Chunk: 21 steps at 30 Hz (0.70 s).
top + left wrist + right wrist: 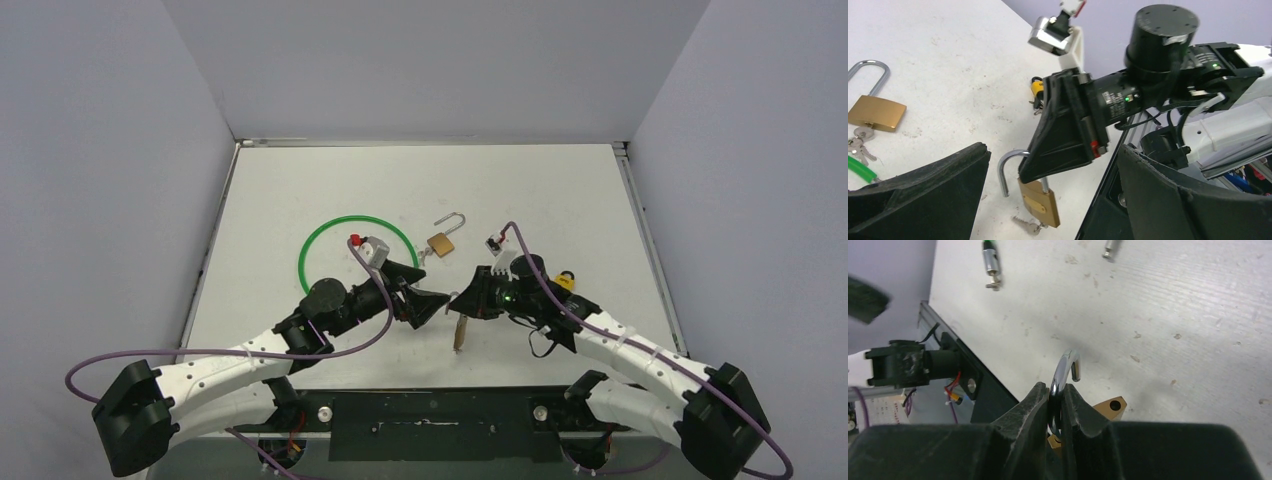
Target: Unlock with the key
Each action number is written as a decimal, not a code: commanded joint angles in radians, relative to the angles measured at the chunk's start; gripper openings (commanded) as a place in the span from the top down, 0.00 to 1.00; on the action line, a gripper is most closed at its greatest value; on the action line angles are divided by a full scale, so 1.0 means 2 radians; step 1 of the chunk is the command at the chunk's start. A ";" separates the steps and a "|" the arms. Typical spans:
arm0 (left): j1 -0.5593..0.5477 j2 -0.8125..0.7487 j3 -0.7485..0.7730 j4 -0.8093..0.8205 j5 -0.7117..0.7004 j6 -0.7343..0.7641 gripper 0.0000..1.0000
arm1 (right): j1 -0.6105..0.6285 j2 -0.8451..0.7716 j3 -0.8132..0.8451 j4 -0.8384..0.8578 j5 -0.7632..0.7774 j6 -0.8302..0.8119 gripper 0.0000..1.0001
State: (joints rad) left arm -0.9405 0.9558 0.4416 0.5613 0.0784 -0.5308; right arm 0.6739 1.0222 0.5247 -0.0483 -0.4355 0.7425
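My right gripper (pixel 462 303) is shut on the steel shackle (pixel 1064 375) of a brass padlock (pixel 1039 202), which hangs below it just above the table. The shackle is swung open, its free end out of the body. A key (pixel 1026 225) sticks out of the padlock's bottom. My left gripper (pixel 440 305) is open and empty, its fingers (pixel 923 195) spread wide, facing the padlock from the left. In the right wrist view the brass body (pixel 1109 406) shows behind the shut fingers.
A second brass padlock (pixel 441 243) with open shackle and keys lies mid-table, also in the left wrist view (pixel 875 113). A green ring (pixel 318 240) lies left of it. A small yellow padlock (pixel 565 280) lies by the right arm.
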 commanded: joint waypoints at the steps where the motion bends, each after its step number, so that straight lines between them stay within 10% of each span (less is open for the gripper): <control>1: 0.004 -0.001 0.000 0.006 -0.025 -0.018 0.03 | -0.011 0.070 0.037 0.096 0.000 0.027 1.00; 21: 0.011 -0.051 0.002 -0.063 -0.102 -0.029 0.03 | -0.001 0.327 0.097 0.326 -0.129 0.064 0.94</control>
State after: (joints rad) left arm -0.9268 0.8711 0.4355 0.4507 -0.0856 -0.5842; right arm 0.6495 1.6207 0.6380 0.4400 -0.5835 0.8547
